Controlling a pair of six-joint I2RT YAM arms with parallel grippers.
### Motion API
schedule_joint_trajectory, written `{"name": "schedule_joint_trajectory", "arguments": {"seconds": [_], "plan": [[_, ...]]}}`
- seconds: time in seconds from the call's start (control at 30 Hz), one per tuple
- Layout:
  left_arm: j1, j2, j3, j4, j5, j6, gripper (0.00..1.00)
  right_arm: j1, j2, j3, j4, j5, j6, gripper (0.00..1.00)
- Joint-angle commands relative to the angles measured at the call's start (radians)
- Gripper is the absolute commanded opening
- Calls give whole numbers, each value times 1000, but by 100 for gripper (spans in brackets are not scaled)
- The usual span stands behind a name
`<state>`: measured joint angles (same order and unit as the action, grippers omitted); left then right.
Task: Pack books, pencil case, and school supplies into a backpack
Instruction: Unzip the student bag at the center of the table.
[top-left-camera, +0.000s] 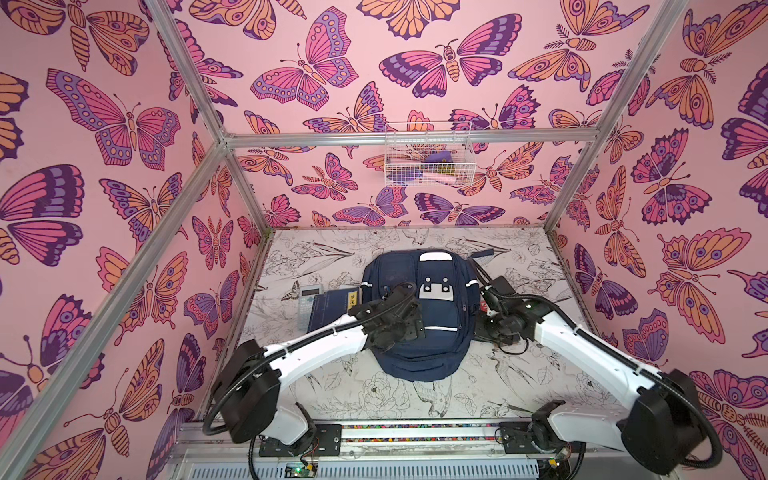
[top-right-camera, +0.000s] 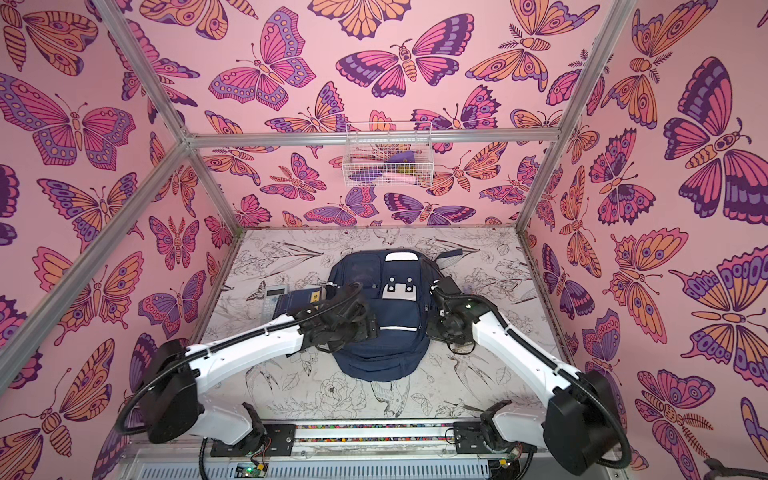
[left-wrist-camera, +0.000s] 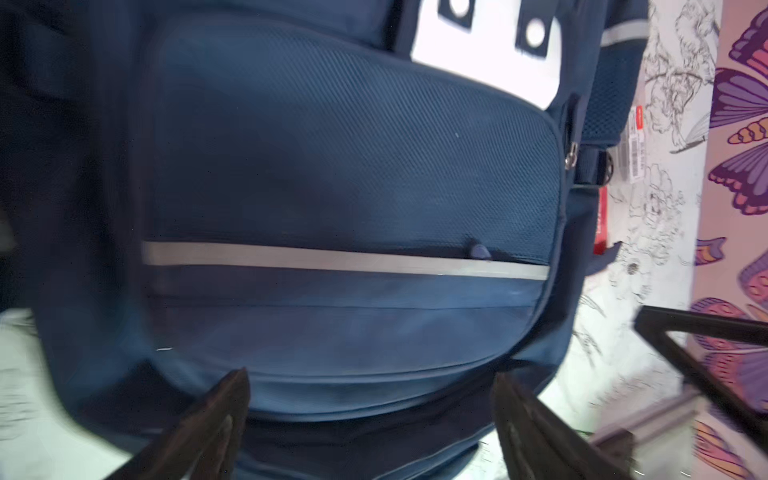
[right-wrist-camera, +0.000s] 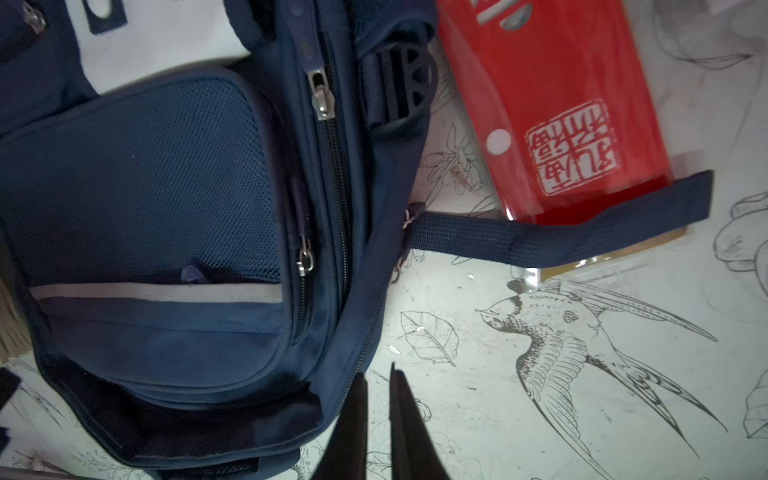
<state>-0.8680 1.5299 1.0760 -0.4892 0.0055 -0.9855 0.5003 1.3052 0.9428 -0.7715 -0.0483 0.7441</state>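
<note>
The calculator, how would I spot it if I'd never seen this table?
Find the big navy backpack in the middle of the flower-printed table. On the robot's left of it lies a dark blue book, and the calculator sits beside that book, away from the backpack. It alone is pale blue-grey, with a dark screen and rows of keys.

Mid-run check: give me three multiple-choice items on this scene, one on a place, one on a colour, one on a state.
1. Where does the book lie?
A. flat on the table, left of the backpack, beside the calculator
B. on top of the backpack
C. standing upright on the table

2. What colour is the flat packet right of the backpack?
A. green
B. red
C. yellow

3. How is the left tool?
A. shut on a zip pull
B. shut on the book
C. open over the front pocket

A: both top views show it flat by the calculator.
B: the right wrist view shows red.
C: the left wrist view shows jaws apart, nothing between.
</note>
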Motion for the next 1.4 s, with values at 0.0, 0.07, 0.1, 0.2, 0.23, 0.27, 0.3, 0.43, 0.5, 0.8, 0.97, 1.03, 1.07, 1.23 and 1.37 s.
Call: {"name": "schedule_joint_trajectory", "arguments": {"seconds": [0.0, 0.07, 0.1, 0.2, 0.23, 0.27, 0.3, 0.43, 0.5, 0.8, 0.97, 1.03, 1.07, 1.23, 1.37], "plan": [[1, 43, 17, -15, 117, -113, 92, 7, 56, 74, 4, -103, -50, 34], [1, 34, 3, -14, 101, -146, 92, 8, 116, 97, 30, -144, -55, 43], [1, 22, -10, -9, 81, -155, 92, 9, 148, 100, 54, -168, -58, 44], [10, -18, -35, 3, 36, -157, 93, 11, 226, 105, 72, -157, -46, 45], [15, -27, -44, 15, 36, -156, 93, 10, 241, 101, 86, -156, -37, 49], [19, -33, -51, 30, 42, -155, 93, 11, 251, 93, 108, -168, -30, 53], [23, -41, -63, 52, 49, -153, 94, 11, 259, 82, 129, -183, -21, 55], [26, -53, -88, 104, 67, -163, 95, 11, 304, 56, 199, -228, 14, 51], [26, -52, -91, 109, 69, -181, 96, 11, 320, 51, 236, -262, 35, 34], [24, -68, -111, 128, 105, -305, 100, 3, 273, 124, 261, -297, 140, 0], [22, -52, -97, 154, 131, -367, 100, -23, 202, 125, 323, -355, 217, 0], [23, -43, -104, 187, 135, -390, 100, -30, 189, 123, 350, -376, 240, 0], [24, -34, -106, 207, 141, -402, 99, -31, 183, 125, 357, -380, 247, 0], [28, 16, -77, 225, 194, -440, 94, -36, 178, 116, 380, -386, 261, 0], [40, 23, -94, 239, 189, -477, 88, -39, 185, 102, 427, -420, 284, 0]]}}
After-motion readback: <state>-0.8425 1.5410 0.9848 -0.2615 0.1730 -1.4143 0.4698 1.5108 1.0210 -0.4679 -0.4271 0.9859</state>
